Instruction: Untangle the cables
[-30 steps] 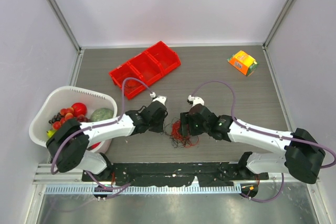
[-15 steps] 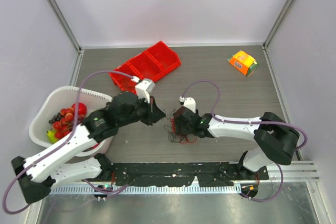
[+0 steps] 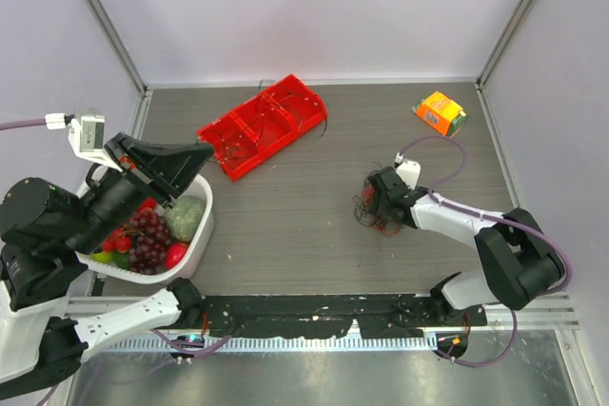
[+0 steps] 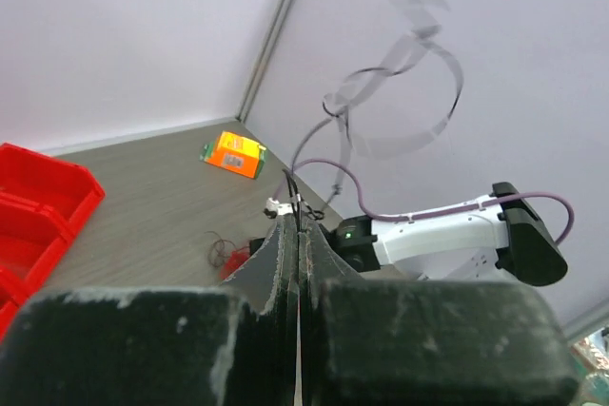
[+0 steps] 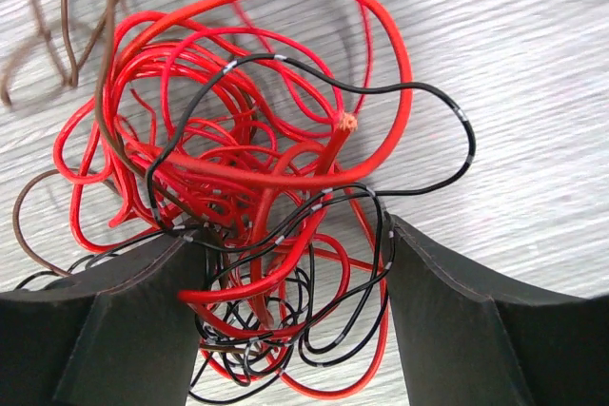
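The cables lie in a tangled clump (image 5: 257, 168) of thin red, black and brown wires on the grey table, also seen in the top view as a small clump (image 3: 369, 214). My right gripper (image 5: 295, 273) stands open over that clump, one finger on each side with loops between them; it sits low on the table (image 3: 383, 199). My left gripper (image 4: 298, 227) is shut on a thin black cable (image 4: 291, 189) that sticks out past its tips. The left arm is lifted high at the left (image 3: 202, 152), far from the clump (image 4: 228, 256).
A red three-compartment bin (image 3: 262, 125) lies at the back left. A white basket (image 3: 195, 244) of fruit stands at the left edge, below the raised left arm. An orange box (image 3: 440, 113) sits at the back right. Walls enclose the table.
The left arm rose from the table's middle up and to the left, still shut. The right gripper and the clump shifted to the right.
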Tool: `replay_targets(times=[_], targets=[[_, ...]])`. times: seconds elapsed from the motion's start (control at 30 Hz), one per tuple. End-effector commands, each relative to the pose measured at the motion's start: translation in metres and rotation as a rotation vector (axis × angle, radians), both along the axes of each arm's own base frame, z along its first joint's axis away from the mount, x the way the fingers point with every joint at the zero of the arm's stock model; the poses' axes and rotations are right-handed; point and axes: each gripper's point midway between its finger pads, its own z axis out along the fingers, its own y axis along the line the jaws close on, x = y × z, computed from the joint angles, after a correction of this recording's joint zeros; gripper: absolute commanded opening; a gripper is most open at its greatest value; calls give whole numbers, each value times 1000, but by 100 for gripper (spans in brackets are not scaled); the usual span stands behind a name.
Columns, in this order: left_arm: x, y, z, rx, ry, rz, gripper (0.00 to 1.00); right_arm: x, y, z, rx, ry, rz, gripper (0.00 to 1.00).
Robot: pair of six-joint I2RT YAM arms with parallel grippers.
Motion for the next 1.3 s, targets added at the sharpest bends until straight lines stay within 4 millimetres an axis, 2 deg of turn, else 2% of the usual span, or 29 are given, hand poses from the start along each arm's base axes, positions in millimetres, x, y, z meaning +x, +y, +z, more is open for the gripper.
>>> replay_targets(times=[0.0, 0.1, 0.13, 0.2, 0.27, 0.37, 0.47, 0.53, 0.57, 0.67, 0.77, 0.93, 1.03, 1.17, 1.2, 1.27], targets=[[19, -4, -26, 113, 58, 66, 0, -3, -37, 10, -67, 0, -80, 73], [26, 1, -30, 112, 70, 112, 0, 1, -57, 14, -58, 5, -133, 74], [26, 1, -31, 105, 70, 113, 0, 0, -58, 14, -43, 11, -136, 74], [26, -10, -38, 101, 90, 77, 0, 1, -67, 18, -45, 4, -155, 74], [27, -27, -59, 110, 142, 29, 0, 3, -72, 27, -69, -18, -162, 75], [35, -48, -102, 129, 233, -1, 0, 6, -73, 39, -66, -49, -160, 75], [45, -62, -165, 207, 349, 11, 0, 5, -68, 50, -41, -55, -143, 75], [49, -68, -208, 273, 441, 23, 0, 7, -62, 70, -7, -107, -88, 75], [49, -71, -230, 302, 492, 24, 0, 7, -55, 75, 23, -115, -50, 75], [47, -81, -280, 370, 593, 3, 0, 7, -42, 107, 69, -200, 44, 75], [49, -86, -318, 414, 652, 9, 0, 3, -26, 127, 121, -248, 133, 75], [53, -98, -355, 479, 704, -12, 0, -3, 5, 144, 167, -277, 262, 75], [52, -103, -376, 516, 741, -24, 0, -10, 43, 141, 205, -261, 418, 75], [51, -108, -394, 517, 767, -39, 5, -24, 95, 135, 325, -229, 505, 75], [51, -108, -398, 513, 775, -36, 9, -27, 110, 134, 393, -223, 529, 75], [46, -111, -405, 507, 800, -60, 27, -37, 133, 124, 527, -174, 526, 75]])
